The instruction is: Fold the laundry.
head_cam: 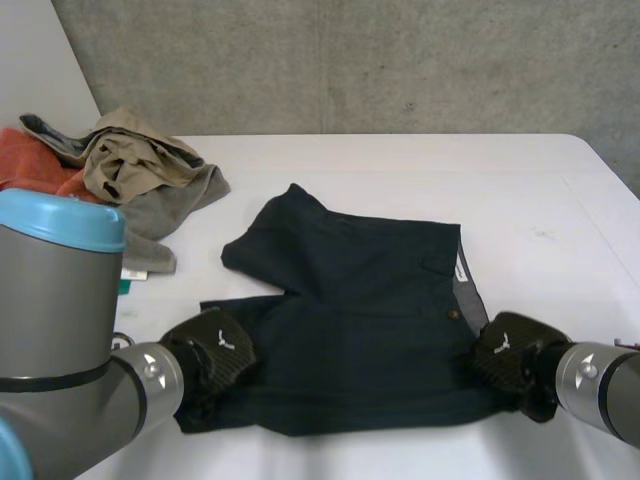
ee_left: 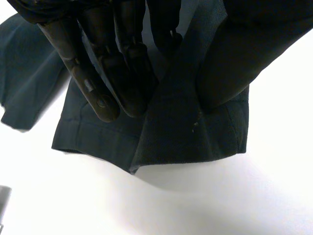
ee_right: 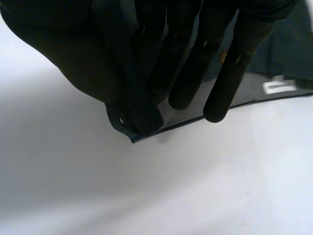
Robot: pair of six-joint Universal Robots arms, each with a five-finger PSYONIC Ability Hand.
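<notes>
1 crumpled clothes heap [head_cam: 125, 165] sits at 10 o'clock on the bench [head_cam: 500, 180]. Dark shorts [head_cam: 350, 300] lie centrally; left hand [head_cam: 215, 350] pinches their 8 o'clock hem, right hand [head_cam: 510, 352] their 4 o'clock waistband corner.

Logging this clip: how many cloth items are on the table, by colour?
dark blue shorts: 1
orange cloth: 1
tan garment: 1
grey garment: 1
Total: 4, as far as the pile can be told apart.
</notes>
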